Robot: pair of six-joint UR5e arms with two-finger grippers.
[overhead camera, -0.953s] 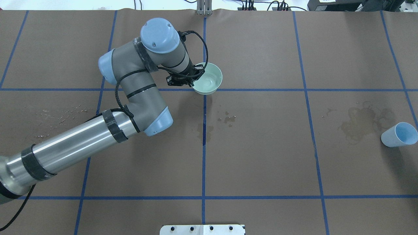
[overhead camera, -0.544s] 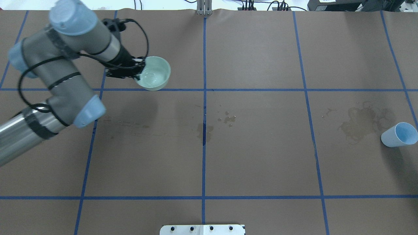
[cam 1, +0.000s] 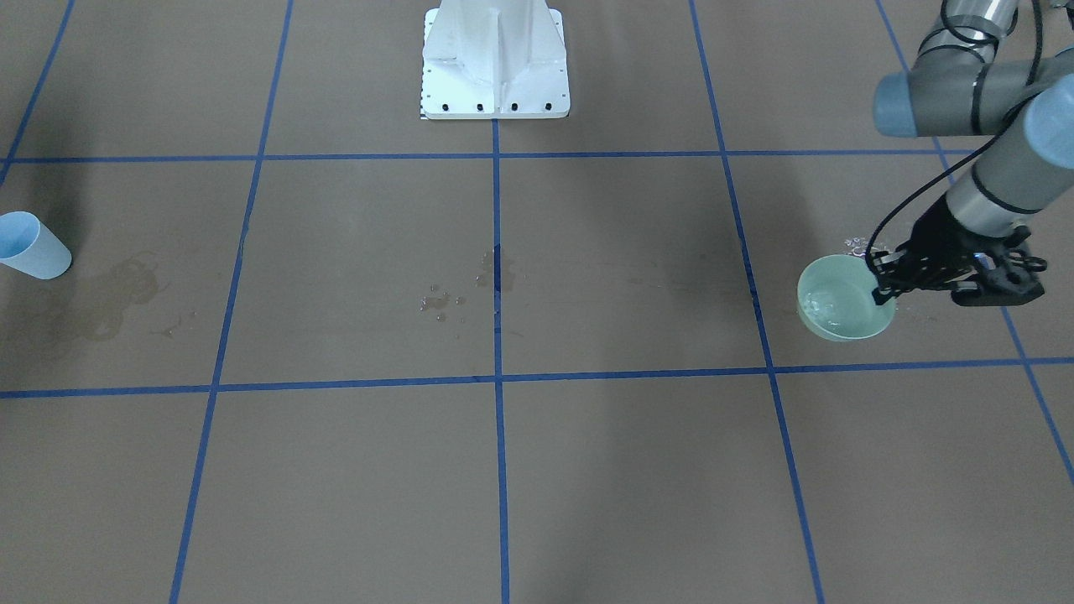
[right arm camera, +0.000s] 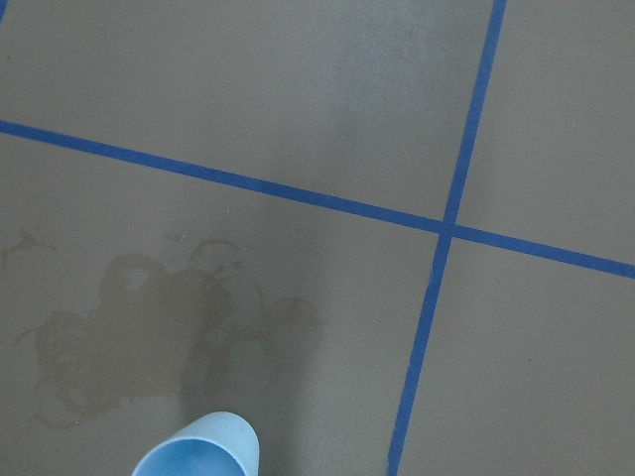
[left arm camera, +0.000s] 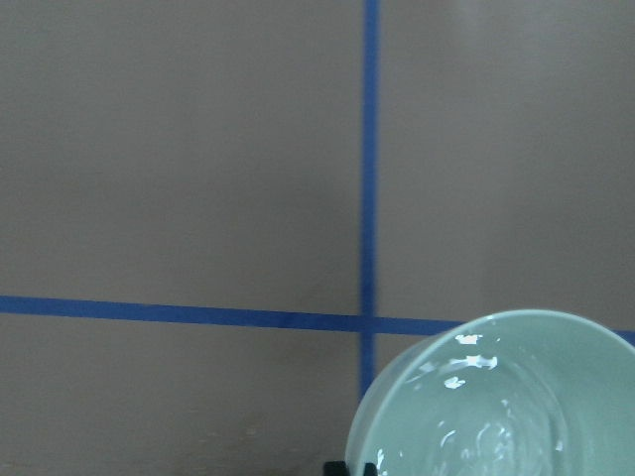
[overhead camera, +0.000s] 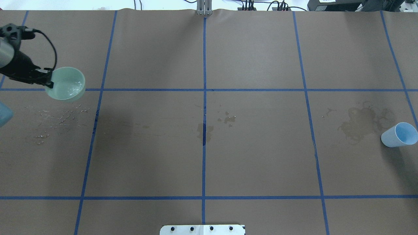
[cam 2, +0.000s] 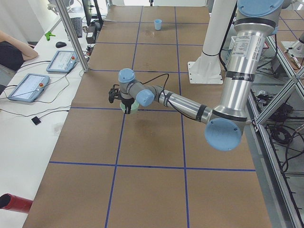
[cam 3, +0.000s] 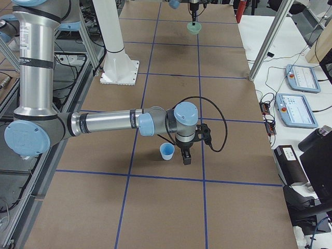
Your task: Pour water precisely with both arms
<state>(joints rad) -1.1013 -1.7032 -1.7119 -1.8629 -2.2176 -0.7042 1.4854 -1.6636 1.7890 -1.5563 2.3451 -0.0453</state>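
Two containers, seen from overhead: a green bowl at the table's nine o'clock, rim pinched by the left gripper, holds shallow glinting water; a blue cup sits at three o'clock beside the right gripper, jaw state unreadable.

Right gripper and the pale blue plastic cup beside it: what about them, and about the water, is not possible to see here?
Right gripper: shows only in the exterior right view, large and near the middle; open or shut cannot be told.
Pale blue plastic cup: the right wrist view's bottom edge cuts it; contents unclear.
Water in the pale green round bowl: only glints show; depth unreadable.
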